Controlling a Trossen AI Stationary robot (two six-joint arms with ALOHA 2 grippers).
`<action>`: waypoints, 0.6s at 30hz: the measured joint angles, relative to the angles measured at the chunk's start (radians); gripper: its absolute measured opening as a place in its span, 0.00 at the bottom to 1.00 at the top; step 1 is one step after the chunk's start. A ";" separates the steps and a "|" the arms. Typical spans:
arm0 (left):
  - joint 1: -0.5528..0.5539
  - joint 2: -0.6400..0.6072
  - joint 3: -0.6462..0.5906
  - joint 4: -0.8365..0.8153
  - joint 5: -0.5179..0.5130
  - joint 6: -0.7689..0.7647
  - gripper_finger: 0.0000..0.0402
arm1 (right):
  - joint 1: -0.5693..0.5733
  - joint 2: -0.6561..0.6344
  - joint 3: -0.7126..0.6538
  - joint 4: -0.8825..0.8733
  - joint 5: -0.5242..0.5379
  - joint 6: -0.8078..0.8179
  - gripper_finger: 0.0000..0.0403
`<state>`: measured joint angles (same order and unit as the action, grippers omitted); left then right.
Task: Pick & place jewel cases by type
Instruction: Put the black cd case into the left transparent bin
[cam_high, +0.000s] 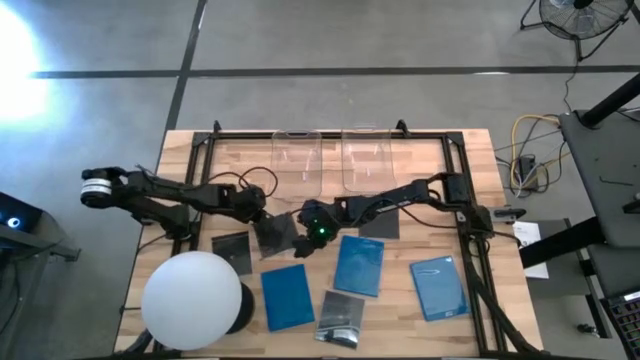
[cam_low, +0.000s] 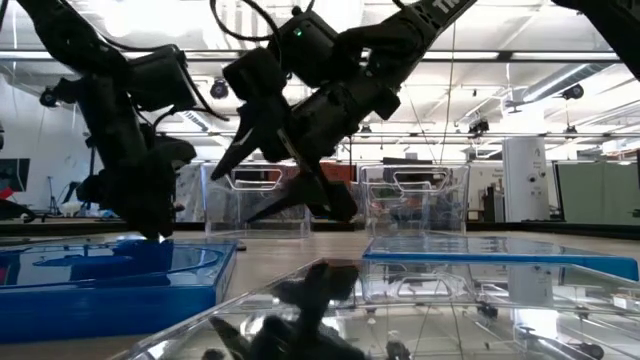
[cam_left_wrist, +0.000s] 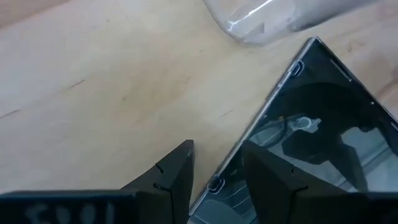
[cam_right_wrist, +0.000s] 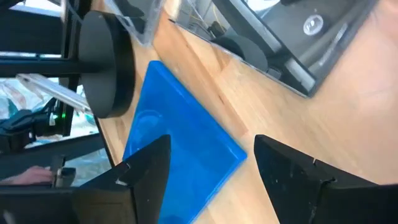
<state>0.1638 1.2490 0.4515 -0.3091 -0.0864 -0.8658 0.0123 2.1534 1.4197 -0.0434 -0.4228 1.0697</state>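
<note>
**Spotter:** Which case is yours?

**Me:** I'm the left gripper (cam_left_wrist: 214, 177). My 2 fingers straddle the edge of the dark jewel case (cam_high: 277, 234) near the table's (cam_high: 470, 200) middle, one finger on bare wood, one over its glossy lid, parted, nothing clamped. The edge runs diagonally between them.

**Spotter:** The right arm?

**Me:** The right gripper (cam_high: 306, 243) hangs just beside, open and empty, over the blue jewel case (cam_right_wrist: 186, 158): smooth, rectangular, lying flat.

**Spotter:** Bins?

**Me:** 2 clear bins (cam_high: 296, 160) at the far edge.
</note>
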 joint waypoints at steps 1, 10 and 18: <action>0.000 0.012 0.000 0.003 0.001 0.000 0.30 | 0.001 0.007 0.000 0.012 0.000 0.010 0.56; 0.001 0.025 0.000 0.042 0.056 0.001 0.30 | 0.003 0.035 0.000 0.028 0.028 0.030 0.56; 0.001 0.022 -0.001 0.119 0.195 -0.035 0.30 | -0.012 0.078 0.002 0.041 0.044 0.034 0.56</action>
<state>0.1650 1.2713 0.4503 -0.1898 0.1087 -0.9006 0.0006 2.2315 1.4219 -0.0023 -0.3791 1.1032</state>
